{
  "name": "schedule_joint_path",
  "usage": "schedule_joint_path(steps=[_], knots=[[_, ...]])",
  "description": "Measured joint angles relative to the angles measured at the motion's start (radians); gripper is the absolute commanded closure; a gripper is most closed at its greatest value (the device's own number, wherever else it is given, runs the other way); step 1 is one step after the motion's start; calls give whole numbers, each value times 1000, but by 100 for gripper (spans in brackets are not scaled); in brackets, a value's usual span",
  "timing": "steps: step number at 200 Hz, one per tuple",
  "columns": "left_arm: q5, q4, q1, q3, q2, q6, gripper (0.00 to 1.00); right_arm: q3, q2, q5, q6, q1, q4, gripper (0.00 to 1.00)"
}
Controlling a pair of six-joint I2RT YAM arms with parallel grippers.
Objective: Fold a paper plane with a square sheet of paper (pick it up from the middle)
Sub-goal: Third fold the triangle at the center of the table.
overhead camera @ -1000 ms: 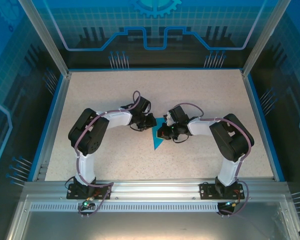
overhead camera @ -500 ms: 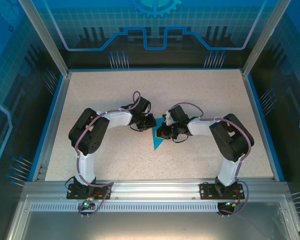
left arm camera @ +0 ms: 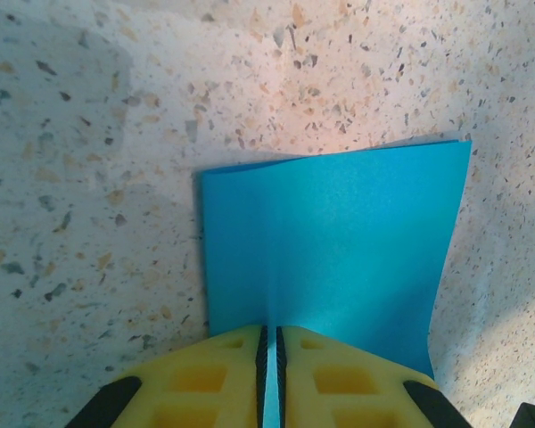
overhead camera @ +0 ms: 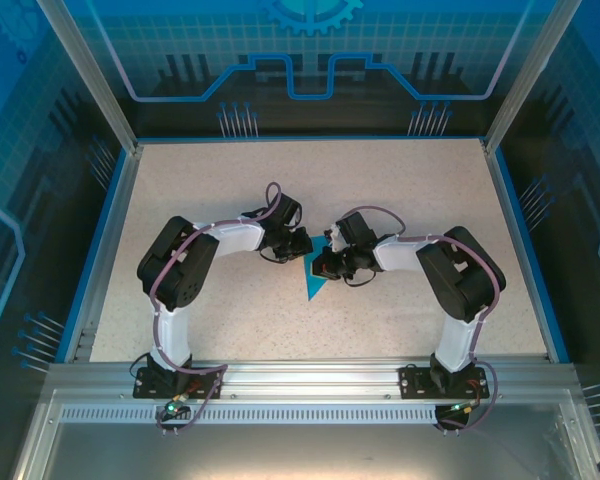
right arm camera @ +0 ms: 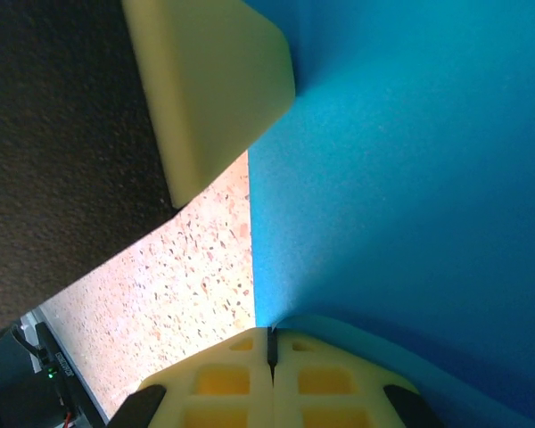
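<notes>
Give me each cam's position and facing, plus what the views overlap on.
Top external: fixed above and behind the bases, looking down on the table. Both arms show, with the left gripper and right gripper meeting at the blue paper.
Left wrist: on the left arm, looking down past its fingers, which pinch the paper.
Right wrist: on the right arm, looking along its shut fingers at the paper's edge.
Shared: all three see the paper and the table.
</notes>
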Motion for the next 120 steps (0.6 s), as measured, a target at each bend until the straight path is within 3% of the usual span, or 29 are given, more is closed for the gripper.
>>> schedule_joint_path(steps=[120], knots=[[0, 0, 0, 0, 0, 0, 84, 0, 6, 19, 21, 0, 18, 100]])
